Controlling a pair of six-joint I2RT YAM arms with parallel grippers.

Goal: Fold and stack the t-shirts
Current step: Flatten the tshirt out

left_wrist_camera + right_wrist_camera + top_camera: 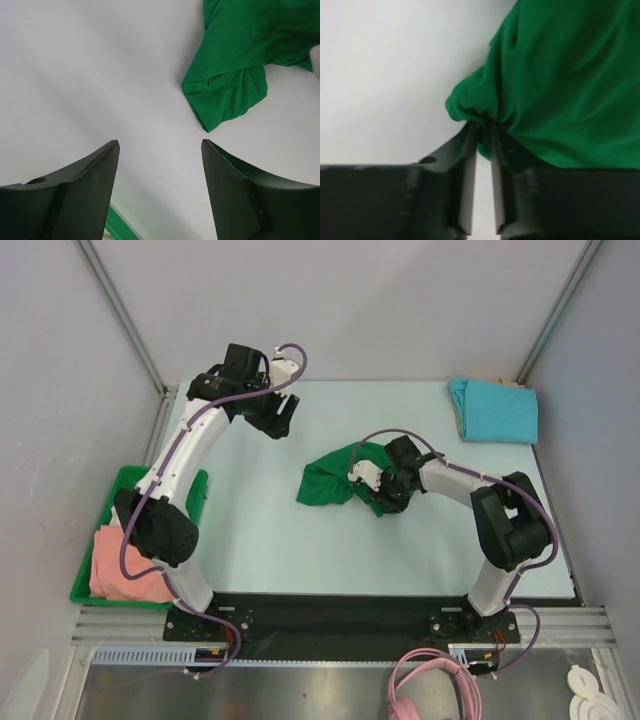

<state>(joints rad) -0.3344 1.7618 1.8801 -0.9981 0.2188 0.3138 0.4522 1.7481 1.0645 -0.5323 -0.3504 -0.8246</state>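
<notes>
Right gripper [483, 131] pinched the unfolded green shirt [560, 75], left gripper [160, 146] gaped empty; only turquoise shirt [495, 410] lay folded, 1 o'clock.

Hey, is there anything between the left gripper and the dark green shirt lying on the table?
Nothing visible stands in the way. Only bare table lies between the open left gripper and the dark green t-shirt. The right gripper pinches a fold of the same shirt.

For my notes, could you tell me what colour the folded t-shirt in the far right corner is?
The folded t-shirt is turquoise, clearest in the top external view.
</notes>
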